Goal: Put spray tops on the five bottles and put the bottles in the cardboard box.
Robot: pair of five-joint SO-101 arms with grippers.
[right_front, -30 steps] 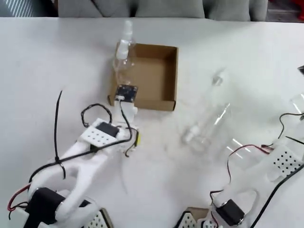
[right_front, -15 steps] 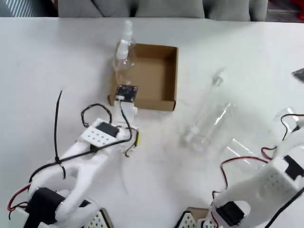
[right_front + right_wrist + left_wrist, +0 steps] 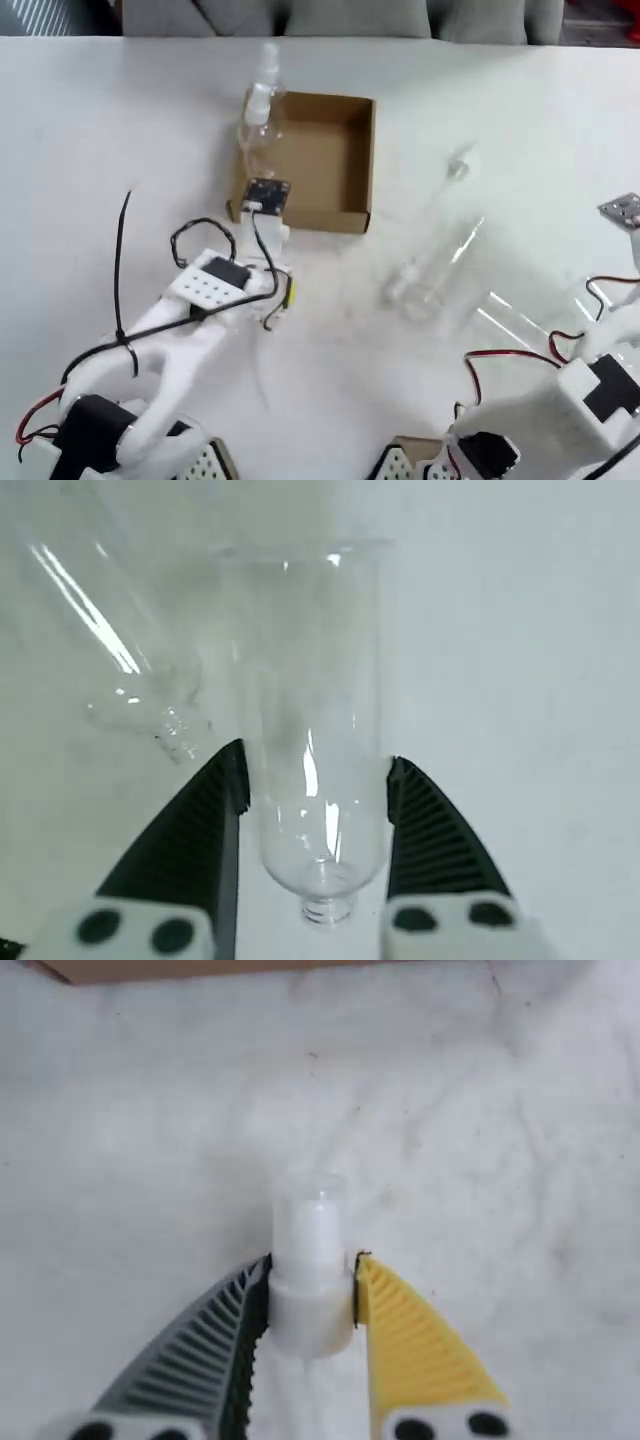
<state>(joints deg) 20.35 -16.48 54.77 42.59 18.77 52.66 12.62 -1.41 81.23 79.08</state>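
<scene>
Your left gripper [image 3: 312, 1260] is pinched on the collar of a spray top [image 3: 312, 1215], grey and yellow fingers tight on either side, the clear cap pointing out past the tips over the table [image 3: 500, 1110]. Your right gripper [image 3: 315, 765] has its black fingers pressed against both flanks of an open bottle [image 3: 315, 650], so treat that bottle as gripped. What the coming move turns on is how that bottle lies. Its long axis runs along the fingers, with the threaded neck back toward the wrist and the flat base out beyond the tips. I judge the neck sits on the awkward end for the spray top, with the palm close behind it, so you will probably need to turn the wrist until the neck faces 9 o'clock, toward the other arm, or re-grip. From above, the left arm [image 3: 190, 320] sits at 7 o'clock and the right arm [image 3: 560, 400] at 4 o'clock, well apart. The cardboard box [image 3: 330, 220] is at 12 o'clock, nearer the left arm. A capped bottle [image 3: 260, 110] stands at the box's 9 o'clock wall; whether inside or just outside, I cannot tell. A lying bottle [image 3: 430, 265] rests at the box's 4 o'clock, its axis running 7 to 1 o'clock. A spare bottle [image 3: 110, 650], neck bare, lies just beside your right fingers.
</scene>
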